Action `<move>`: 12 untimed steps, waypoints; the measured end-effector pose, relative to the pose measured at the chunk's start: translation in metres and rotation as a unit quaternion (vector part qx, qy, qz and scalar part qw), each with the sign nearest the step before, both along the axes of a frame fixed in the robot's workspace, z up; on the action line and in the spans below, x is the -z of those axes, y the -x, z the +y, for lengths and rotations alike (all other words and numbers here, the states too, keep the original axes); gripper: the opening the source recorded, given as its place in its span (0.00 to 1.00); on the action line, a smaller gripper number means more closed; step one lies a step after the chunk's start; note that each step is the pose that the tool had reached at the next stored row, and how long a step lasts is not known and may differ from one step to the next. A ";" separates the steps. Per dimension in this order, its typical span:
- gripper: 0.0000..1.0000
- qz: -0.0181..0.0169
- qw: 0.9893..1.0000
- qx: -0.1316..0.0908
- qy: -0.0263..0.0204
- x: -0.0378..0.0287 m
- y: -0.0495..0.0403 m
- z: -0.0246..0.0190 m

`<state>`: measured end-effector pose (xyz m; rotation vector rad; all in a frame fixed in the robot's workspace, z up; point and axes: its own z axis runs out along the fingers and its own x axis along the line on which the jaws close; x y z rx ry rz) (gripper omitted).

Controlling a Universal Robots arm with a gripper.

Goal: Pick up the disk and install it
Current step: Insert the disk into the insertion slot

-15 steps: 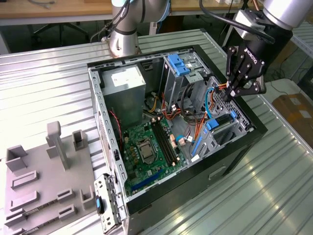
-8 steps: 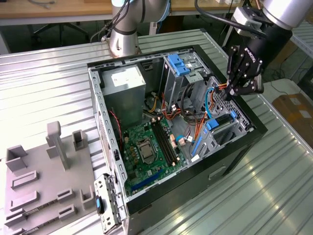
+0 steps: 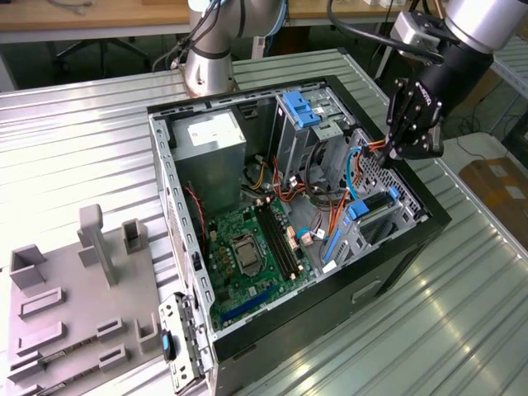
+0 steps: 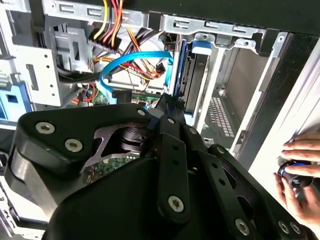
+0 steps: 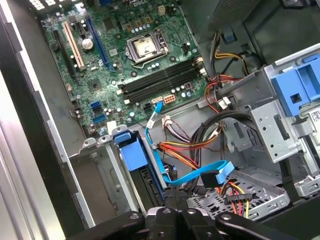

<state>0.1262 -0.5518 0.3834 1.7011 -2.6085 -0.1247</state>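
Observation:
The disk (image 5: 150, 182) stands on edge inside the drive cage at the open computer case's corner, with its blue rail (image 5: 132, 154) on top. In the second wrist view the disk (image 4: 193, 85) is a dark slab with a blue rail down one side. The exterior view has the disk (image 3: 373, 208) low in the cage at the view's right. My gripper (image 3: 394, 151) hangs just above that cage. Its fingers (image 4: 172, 125) lie together, and their tips are clear of the disk's blue-railed edge.
A blue data cable (image 5: 197, 174) and orange-yellow power wires (image 5: 182, 147) loop beside the cage. The motherboard (image 3: 247, 256), the power supply (image 3: 210, 140) and a bare blue bracket (image 3: 301, 107) lie inside the case. A grey fixture (image 3: 74, 313) sits at the exterior view's left. A hand (image 4: 300, 155) rests outside the case.

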 end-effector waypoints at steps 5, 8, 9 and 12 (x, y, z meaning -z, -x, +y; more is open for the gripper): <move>0.11 0.000 1.000 0.014 0.000 0.0015 -0.0046 0.0005; 0.11 0.000 1.000 0.031 0.000 0.0025 -0.0089 0.0012; 0.11 0.000 0.999 0.034 0.000 0.0025 -0.0094 0.0013; 0.11 0.000 0.999 0.048 0.000 0.0028 -0.0110 0.0022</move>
